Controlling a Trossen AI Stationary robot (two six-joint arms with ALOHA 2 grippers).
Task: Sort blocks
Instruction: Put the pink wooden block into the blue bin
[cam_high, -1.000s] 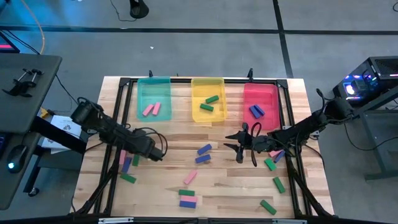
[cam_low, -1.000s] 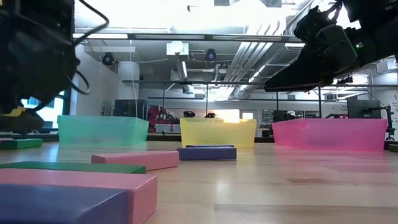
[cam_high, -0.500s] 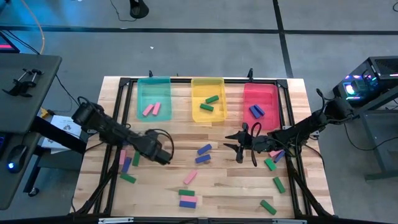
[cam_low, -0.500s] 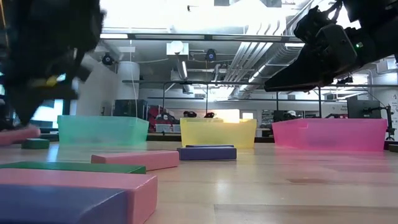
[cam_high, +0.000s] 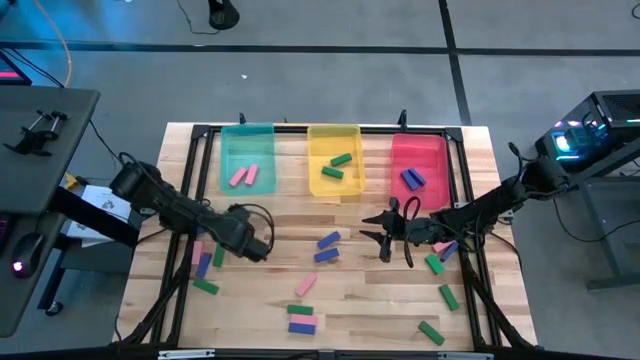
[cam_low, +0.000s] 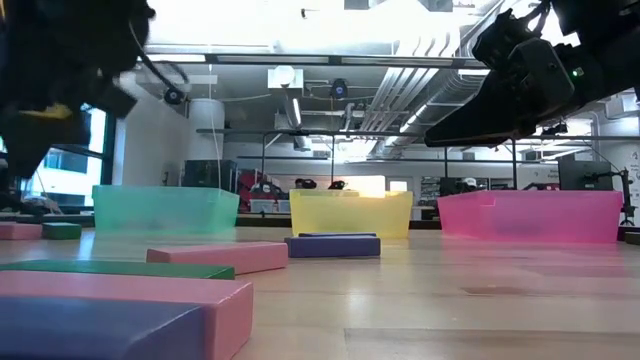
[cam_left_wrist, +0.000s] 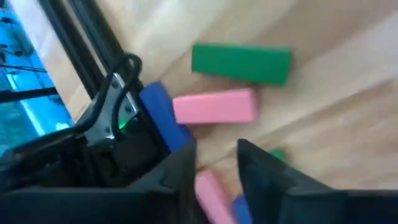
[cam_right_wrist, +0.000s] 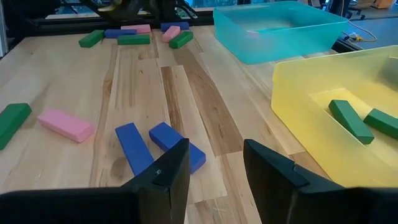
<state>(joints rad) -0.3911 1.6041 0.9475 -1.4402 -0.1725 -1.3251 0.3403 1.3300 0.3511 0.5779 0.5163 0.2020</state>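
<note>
Past the left gripper (cam_left_wrist: 214, 165), its fingers apart and empty, lie pink and green blocks (cam_left_wrist: 240, 63) hidden from above. Far trays: teal (cam_high: 246, 135) holds pink, yellow (cam_high: 334, 135) green, red (cam_high: 419, 145) blue. The right gripper (cam_high: 385, 237) is spread too.

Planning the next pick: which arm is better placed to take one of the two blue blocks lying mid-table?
Right, probably. The right gripper hovers open just beside the two blue blocks, which lie straight ahead in its wrist view. The left gripper sits farther off, over the left-edge cluster.

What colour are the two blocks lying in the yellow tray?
Both blocks in the yellow tray are green; the right wrist view shows them best.
</note>
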